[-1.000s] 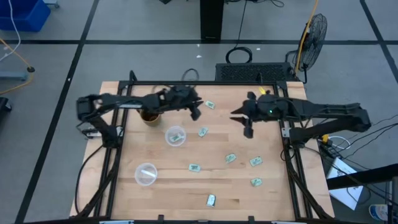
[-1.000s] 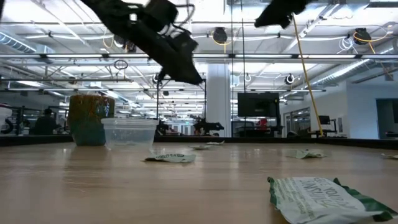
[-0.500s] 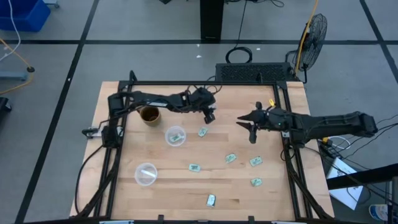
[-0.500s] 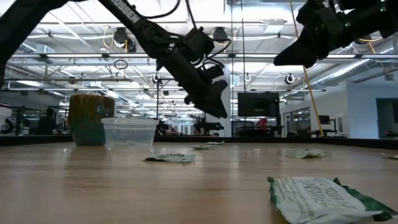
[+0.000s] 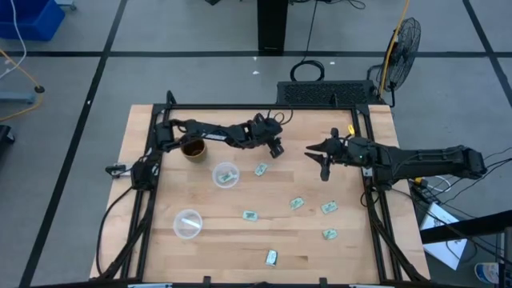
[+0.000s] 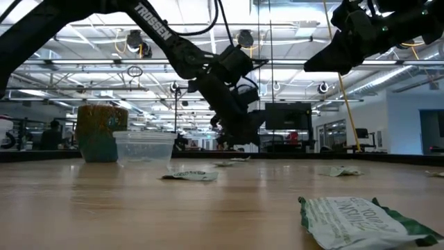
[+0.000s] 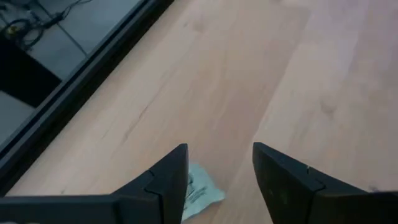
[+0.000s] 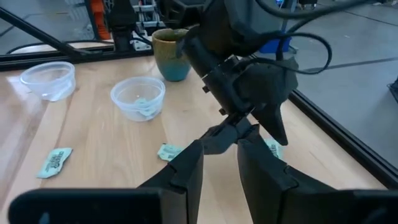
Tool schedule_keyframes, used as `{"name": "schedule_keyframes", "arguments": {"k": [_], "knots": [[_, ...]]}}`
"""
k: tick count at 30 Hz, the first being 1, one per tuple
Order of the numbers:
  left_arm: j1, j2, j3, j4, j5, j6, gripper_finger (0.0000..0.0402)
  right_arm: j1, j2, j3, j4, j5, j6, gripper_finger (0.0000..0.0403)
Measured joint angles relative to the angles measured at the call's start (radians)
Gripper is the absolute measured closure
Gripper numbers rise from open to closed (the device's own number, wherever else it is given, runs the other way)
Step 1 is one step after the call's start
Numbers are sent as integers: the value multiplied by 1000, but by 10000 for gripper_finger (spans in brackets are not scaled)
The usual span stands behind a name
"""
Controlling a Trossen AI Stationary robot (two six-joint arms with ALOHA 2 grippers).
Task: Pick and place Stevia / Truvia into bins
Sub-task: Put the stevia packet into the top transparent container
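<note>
Closest to the camera in the low view, a crinkly pale green-and-white paper sachet (image 6: 361,219) lies flat on the wood-grain table (image 5: 216,240). More flat little packets are scattered mid-table, like one (image 5: 250,215) near the clear empty plastic cup (image 5: 187,223). The second see-through round cup (image 5: 226,174) holds a sachet already, with a brown mug (image 5: 192,148) behind it. Further back, the left gripper (image 5: 276,149) hangs low over a packet (image 7: 198,193), fingers parted with a moderate gap. The right gripper (image 5: 323,166) hovers near the right rail, fingers only narrowly apart, holding nothing.
</note>
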Motion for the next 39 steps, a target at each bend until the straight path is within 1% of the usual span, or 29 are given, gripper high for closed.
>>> {"name": "schedule_keyframes", "arguments": {"k": [4, 6, 11, 14, 17, 20, 24, 31, 33, 36, 39], "knots": [[1, -8, 1, -81, -12, 10, 243, 0, 0, 0, 3, 0, -10, 309], [1, -30, 30, -197, 11, 10, 246, 0, 0, 0, 4, 0, -24, 309], [4, -57, 203, -484, 83, 35, 236, 0, 0, 0, 8, 0, -52, 309], [23, -55, 298, -581, 141, 83, 218, -7, 0, 0, 19, 1, -53, 309], [55, -55, 337, -586, 191, 80, 201, -20, 0, 0, 31, 0, -53, 309], [83, -47, 340, -597, 236, 55, 189, -32, 0, 0, 35, 0, -53, 309], [97, -19, 341, -588, 277, -8, 186, -48, 0, 0, 39, 0, -53, 310], [108, 33, 342, -598, 310, -126, 185, -75, 0, 0, 91, -1, -83, 309], [109, 52, 342, -604, 306, -146, 185, -80, 0, 0, 98, -3, -94, 309], [109, 57, 342, -649, 253, -156, 185, -84, 0, 1, 115, -3, -108, 309], [112, 54, 344, -648, 250, -147, 185, -84, 0, 1, 129, -2, -109, 309]]}}
